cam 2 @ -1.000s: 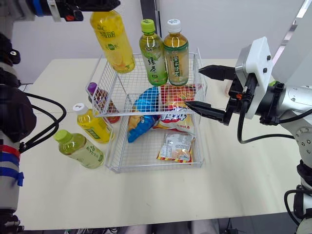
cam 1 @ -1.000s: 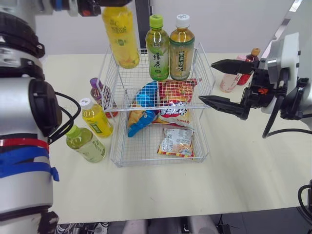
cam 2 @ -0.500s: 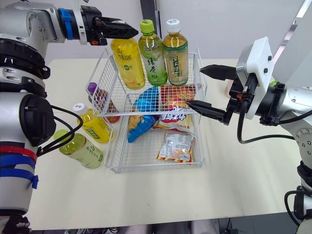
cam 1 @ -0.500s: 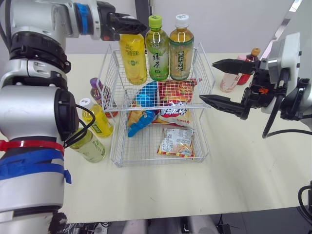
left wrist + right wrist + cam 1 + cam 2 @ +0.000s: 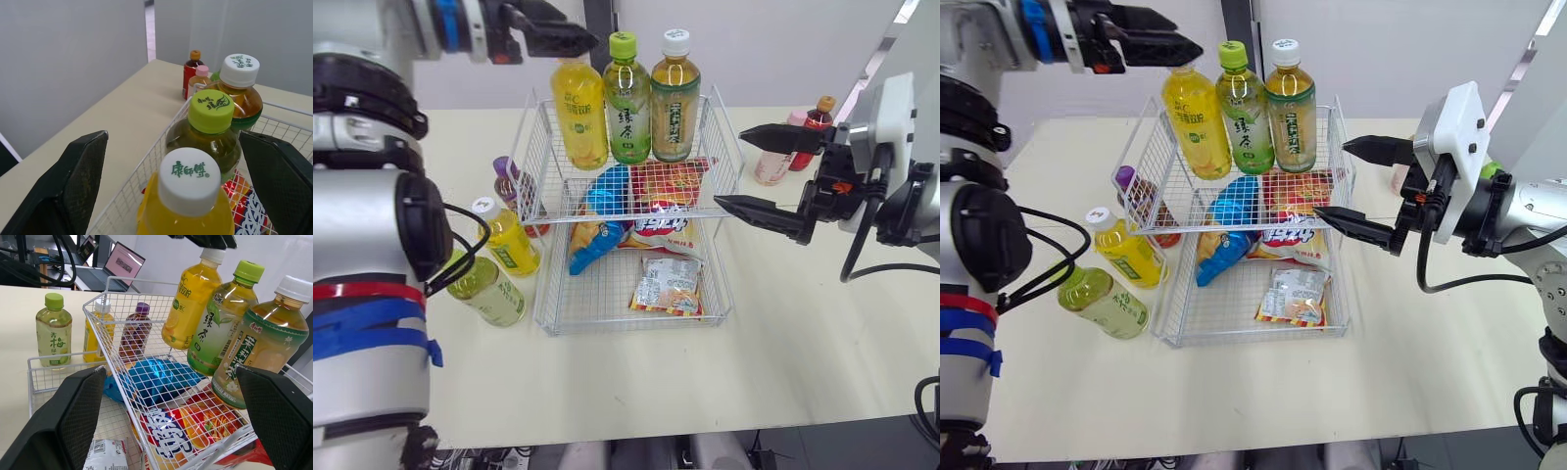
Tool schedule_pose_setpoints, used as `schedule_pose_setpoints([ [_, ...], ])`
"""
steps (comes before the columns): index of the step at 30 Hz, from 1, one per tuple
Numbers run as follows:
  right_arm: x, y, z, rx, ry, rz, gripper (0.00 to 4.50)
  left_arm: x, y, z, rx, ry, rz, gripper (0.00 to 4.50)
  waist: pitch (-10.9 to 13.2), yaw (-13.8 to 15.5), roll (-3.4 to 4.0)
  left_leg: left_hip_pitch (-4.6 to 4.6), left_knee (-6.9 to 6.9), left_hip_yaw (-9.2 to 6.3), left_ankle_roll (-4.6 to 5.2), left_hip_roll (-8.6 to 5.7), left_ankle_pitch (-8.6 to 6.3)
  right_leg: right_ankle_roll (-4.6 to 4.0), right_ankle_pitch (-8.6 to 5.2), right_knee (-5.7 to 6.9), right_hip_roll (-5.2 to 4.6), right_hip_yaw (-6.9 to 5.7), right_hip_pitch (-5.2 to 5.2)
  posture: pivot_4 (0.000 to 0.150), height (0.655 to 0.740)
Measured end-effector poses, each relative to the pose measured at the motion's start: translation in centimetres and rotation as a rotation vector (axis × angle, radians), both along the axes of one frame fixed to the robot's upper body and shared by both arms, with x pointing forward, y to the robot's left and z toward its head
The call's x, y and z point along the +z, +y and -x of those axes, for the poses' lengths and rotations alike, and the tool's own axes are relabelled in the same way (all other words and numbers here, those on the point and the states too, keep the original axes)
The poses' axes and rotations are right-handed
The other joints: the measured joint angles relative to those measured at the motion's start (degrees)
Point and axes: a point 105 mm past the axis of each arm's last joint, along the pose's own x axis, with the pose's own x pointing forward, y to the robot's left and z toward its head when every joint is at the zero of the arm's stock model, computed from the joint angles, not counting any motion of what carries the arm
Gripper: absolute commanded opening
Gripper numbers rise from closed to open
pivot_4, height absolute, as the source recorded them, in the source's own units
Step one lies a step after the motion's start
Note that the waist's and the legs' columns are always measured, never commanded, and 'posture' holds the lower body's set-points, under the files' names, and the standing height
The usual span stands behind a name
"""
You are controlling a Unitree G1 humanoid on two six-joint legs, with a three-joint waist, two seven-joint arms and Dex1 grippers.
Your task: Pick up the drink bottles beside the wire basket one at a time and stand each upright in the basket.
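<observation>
The yellow juice bottle (image 5: 579, 113) stands upright in the upper tier of the wire basket (image 5: 725, 127), next to a green tea bottle (image 5: 628, 98) and a brown tea bottle (image 5: 675, 95). My left gripper (image 5: 576, 29) is open just above the yellow bottle; its white cap (image 5: 188, 180) sits free between the spread fingers. Left of the basket are a purple-capped bottle (image 5: 507, 184), a small yellow bottle (image 5: 509, 240) and a pale green bottle (image 5: 485, 287). My right gripper (image 5: 732, 166) hovers open at the basket's right side, holding nothing.
Snack packets (image 5: 668, 284) and a blue bag (image 5: 607, 191) lie in the basket's lower part. A pink-capped bottle (image 5: 773, 157) and a dark red bottle (image 5: 815, 125) stand at the back right. Bare table stretches in front of the basket.
The yellow bottle, held tilted above the basket a second ago, was set down upright in the upper tier. My left gripper has opened and lifted off its cap. The right arm stayed put.
</observation>
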Motion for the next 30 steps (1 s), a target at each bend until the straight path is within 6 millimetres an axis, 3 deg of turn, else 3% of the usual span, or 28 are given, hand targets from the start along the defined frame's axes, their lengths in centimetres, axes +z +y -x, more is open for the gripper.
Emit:
schedule_pose_setpoints([
  [6, 0.4, -0.2, -0.3, 0.007, -0.006, -0.009, 4.5, 2.3, 3.7, 2.5, 0.073, -0.076, -0.015, 4.44, 0.0, 0.0, 0.01, 0.01, 0.0, 0.0, 0.0, 0.0, 0.0, 0.0, 0.0, 0.0, 0.0, 0.01, 0.0, 0.15, 0.7308],
  [13, 0.6, 0.5, -0.5, 0.085, -0.006, -0.015, 4.5, 1.1, 9.5, 6.3, 0.201, -0.062, -0.056, 4.44, 0.0, -0.3, 0.04, 0.09, -0.02, -0.07, 0.0, 0.08, 0.0, 0.0, 0.0, 0.02, 0.07, 0.1, 0.0, 0.15, 0.7308],
  [16, 0.4, 1.2, -0.1, 0.171, 0.007, 0.002, 4.5, -0.6, 11.7, 8.0, 0.258, -0.024, -0.065, 4.44, 0.0, -0.4, 0.06, 0.11, -0.02, -0.14, 0.0, 0.09, 0.0, 0.0, 0.0, 0.03, 0.06, 0.13, 0.01, 0.15, 0.7308],
  [25, -0.2, 2.8, 1.0, 0.416, 0.068, 0.061, 4.5, -8.6, 17.5, 12.7, 0.426, 0.146, 0.017, 4.44, 0.0, -0.2, 0.06, 0.13, 0.0, -0.18, 0.0, 0.17, 0.0, -0.03, 0.01, 0.02, 0.06, 0.12, 0.03, 0.15, 0.7308],
  [30, -0.6, 3.1, 1.4, 0.497, 0.089, 0.077, 4.5, -11.7, 18.1, 15.9, 0.48, 0.192, 0.004, 4.44, 0.0, 0.3, 0.07, 0.16, 0.01, -0.14, -0.01, 0.22, 0.0, -0.05, 0.02, -0.01, -0.04, 0.17, 0.05, 0.15, 0.7308],
])
